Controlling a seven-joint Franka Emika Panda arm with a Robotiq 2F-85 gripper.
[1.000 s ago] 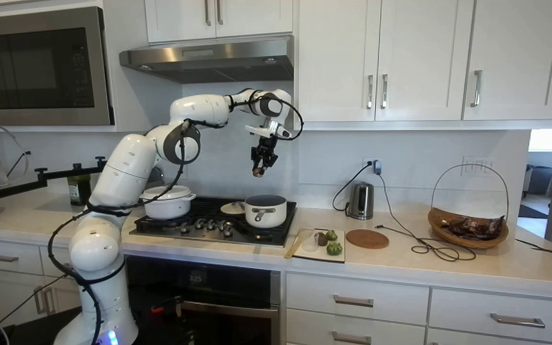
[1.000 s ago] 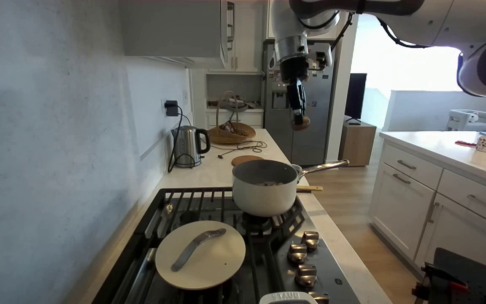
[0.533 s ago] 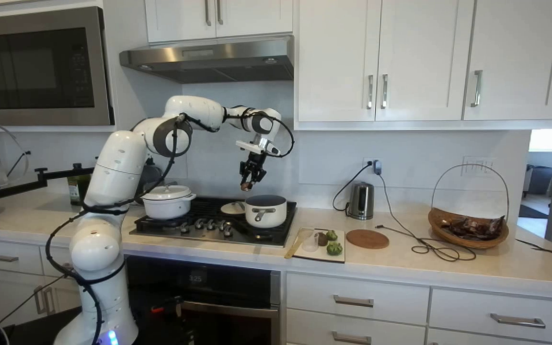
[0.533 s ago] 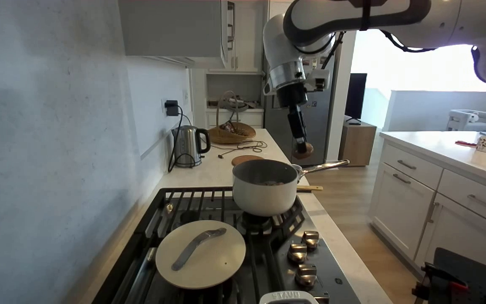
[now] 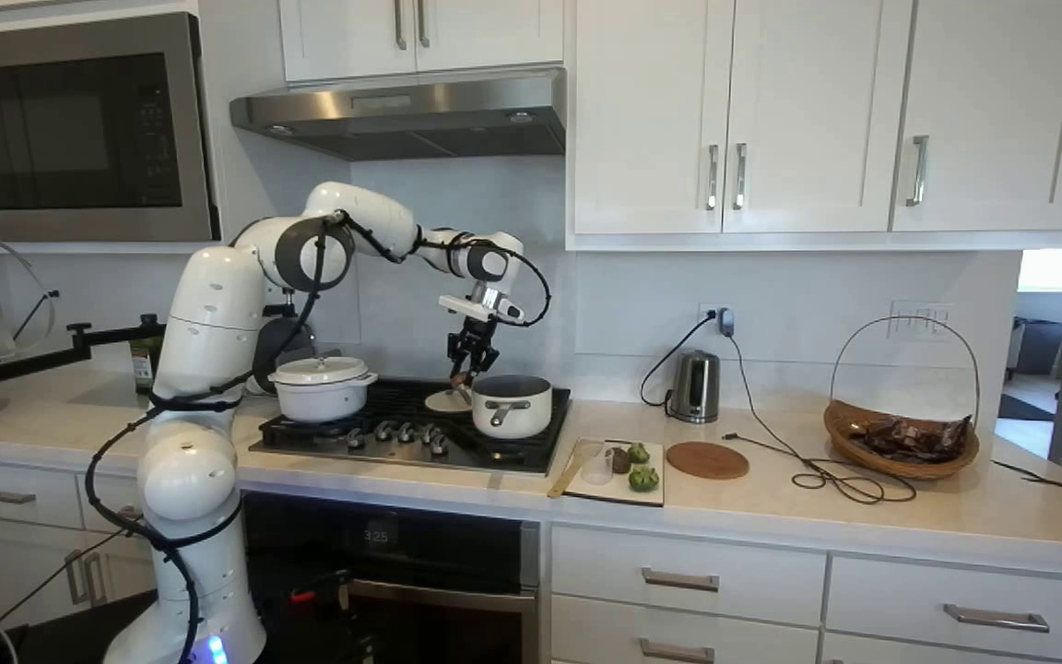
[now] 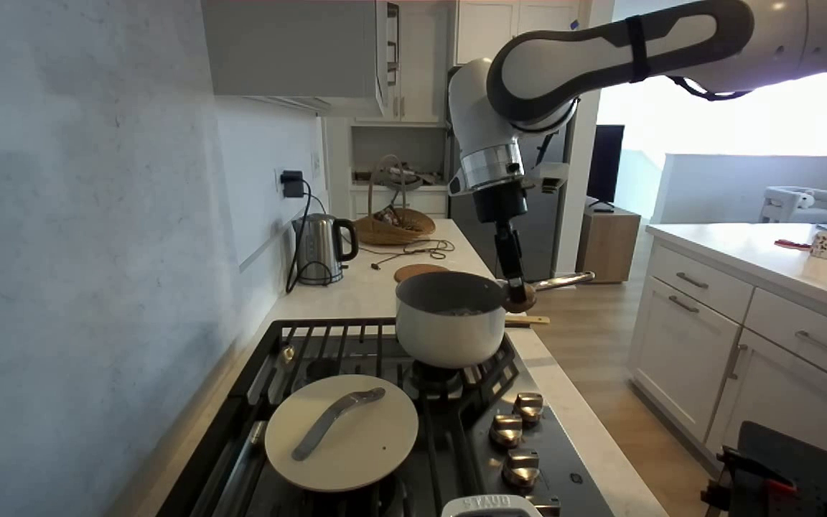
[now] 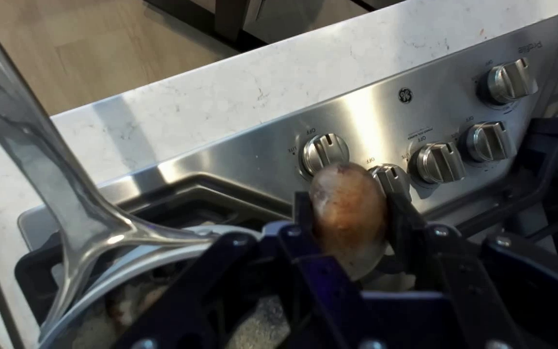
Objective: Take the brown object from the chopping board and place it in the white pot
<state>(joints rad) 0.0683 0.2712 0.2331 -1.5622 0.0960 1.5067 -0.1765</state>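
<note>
My gripper (image 5: 463,371) is shut on a brown object (image 7: 349,215), a rounded lump mottled with white. It hangs low beside the white pot (image 5: 520,420), outside its rim (image 7: 120,277). In an exterior view the held object (image 6: 523,298) is just right of the pot (image 6: 449,337), in front of its metal handle (image 6: 564,281). Some pale and brown pieces (image 6: 460,312) lie inside the pot. The pale chopping board (image 5: 607,493) bears another dark-brown lump (image 5: 620,459), green pieces (image 5: 643,477) and a clear cup (image 5: 597,468).
A larger lidded white pot (image 5: 321,392) stands at the stove's left. A cream lid (image 6: 342,438) rests on the grates. Stove knobs (image 7: 325,152) lie below the held object. A brown disc (image 5: 707,460), kettle (image 5: 695,387) and basket (image 5: 900,452) stand on the counter.
My gripper has come down with the brown object from above the pot to about rim height, moving left in an exterior view. The pot and board have not moved.
</note>
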